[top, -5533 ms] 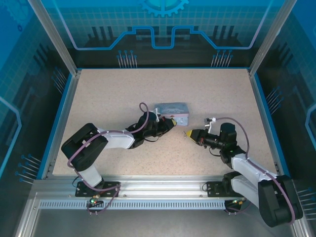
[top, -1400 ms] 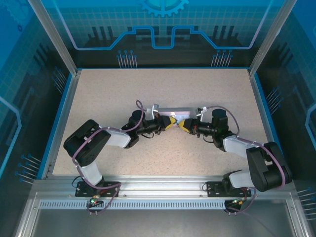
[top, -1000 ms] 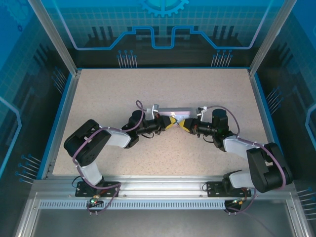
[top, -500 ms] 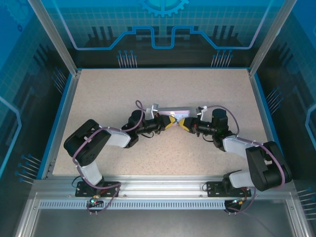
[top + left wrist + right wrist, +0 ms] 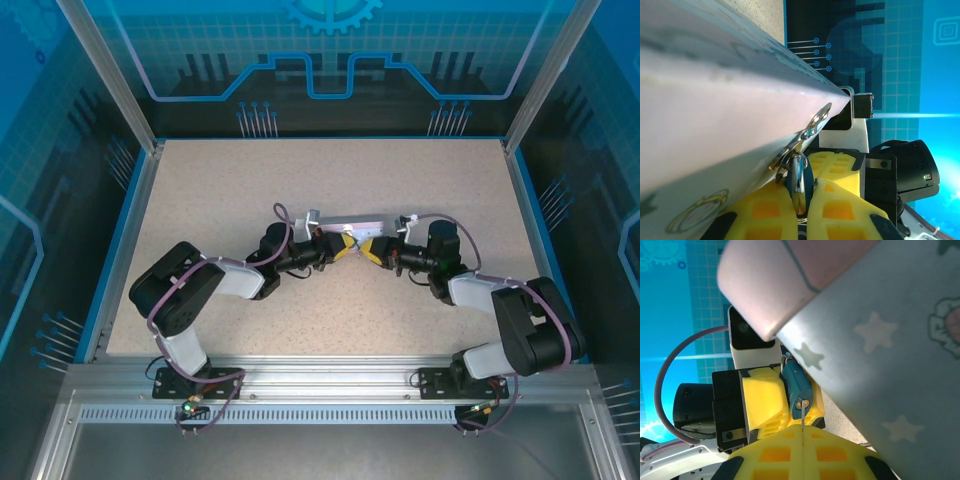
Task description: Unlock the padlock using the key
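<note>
The padlock (image 5: 799, 385) is a small teal block with a brass keyhole and a silver shackle (image 5: 799, 180). It hangs from the metal clasp (image 5: 812, 122) of the pale blue tin (image 5: 715, 100). My left gripper (image 5: 801, 192) is shut on the padlock's body. My right gripper (image 5: 802, 429) is shut on the key (image 5: 802, 416), a thin metal sliver pointing out of the pads, its tip at the keyhole. From above, the left gripper (image 5: 343, 248) and right gripper (image 5: 366, 250) meet nose to nose in front of the tin (image 5: 350, 222).
The tin (image 5: 880, 340) stands tipped on its edge mid-table, close against both grippers. A speckled beige tabletop (image 5: 330, 310) lies around it, bounded by a blue rim (image 5: 130, 230) and clear walls. Both arms reach in from the near edge.
Over the last second my right gripper has crept slightly left toward the padlock. The left gripper has held still. Several seconds ago the grippers were apart and the tin lay flat.
</note>
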You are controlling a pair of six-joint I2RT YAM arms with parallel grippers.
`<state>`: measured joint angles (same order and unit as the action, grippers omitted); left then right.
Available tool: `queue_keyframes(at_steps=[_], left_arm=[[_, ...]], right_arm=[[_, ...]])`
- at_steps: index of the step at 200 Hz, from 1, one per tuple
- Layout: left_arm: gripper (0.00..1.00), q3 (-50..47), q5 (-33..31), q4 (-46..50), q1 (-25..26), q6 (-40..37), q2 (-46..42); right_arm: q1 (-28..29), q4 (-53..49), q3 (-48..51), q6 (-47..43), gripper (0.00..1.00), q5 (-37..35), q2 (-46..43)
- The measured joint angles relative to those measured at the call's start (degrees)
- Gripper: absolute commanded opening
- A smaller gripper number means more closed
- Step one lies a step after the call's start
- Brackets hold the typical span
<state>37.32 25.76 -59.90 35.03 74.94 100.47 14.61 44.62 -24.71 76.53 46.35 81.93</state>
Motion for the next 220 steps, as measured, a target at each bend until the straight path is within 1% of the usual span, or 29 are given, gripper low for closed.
queue_keyframes(at_steps=[89,145,220], left_arm=[[0.00,-0.2,-0.3,-0.1,0.0,0.0,0.0],[0.00,-0.8,-0.1,-0.9,0.1,0.2,0.0],[0.00,-0.9,-0.3,-0.9,0.2,0.2,0.0]], right_arm=[[-1.5,6.0,0.1,4.2,0.00,3.5,4.1],[-2.7,6.0,0.0,4.5,0.00,3.7,4.2],[-2.4,4.9,0.0,4.3,0.00,3.1,3.9]])
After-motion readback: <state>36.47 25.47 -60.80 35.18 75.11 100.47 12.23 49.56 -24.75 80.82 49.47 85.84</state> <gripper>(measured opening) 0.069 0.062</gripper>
